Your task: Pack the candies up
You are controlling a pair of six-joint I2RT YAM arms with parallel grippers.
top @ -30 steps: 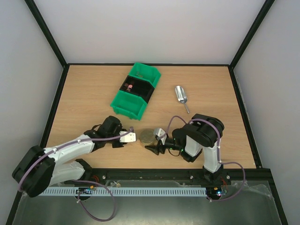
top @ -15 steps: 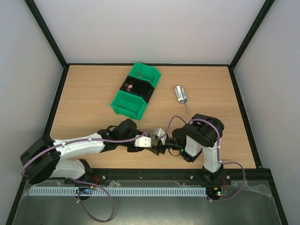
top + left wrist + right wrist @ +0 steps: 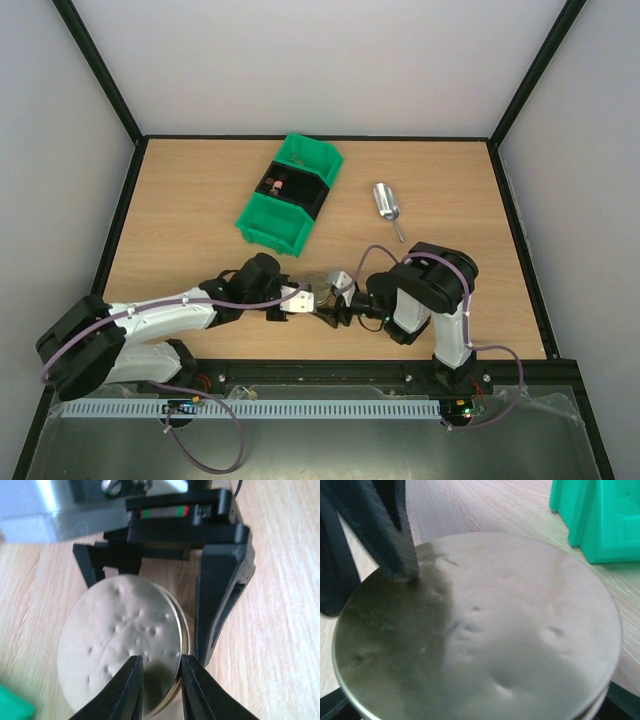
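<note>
Metal lid (image 3: 125, 630) is pinched at its near rim, it seems, by the left hand (image 3: 161, 680). Right hand (image 3: 330, 298) clamps the jar (image 3: 322, 284) on the bench. Candies (image 3: 277, 184) wait in the black bin (image 3: 305, 195), far-left of both, left arm nearer.

dented dull-metal lid (image 3: 115, 630) (faintly glossy), wood-grain table (image 3: 280, 630), plastic bin (image 3: 610, 520).

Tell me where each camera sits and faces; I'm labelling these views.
Top external: above, behind the bases, looking down on the table; left arm and right arm show.
Left wrist: faces the lidded jar; own fingertips below, right gripper closed around the jar.
Right wrist: hovers just over the lid; the left arm's finger intrudes top left.
Shared: both wrist views show the lid.
</note>
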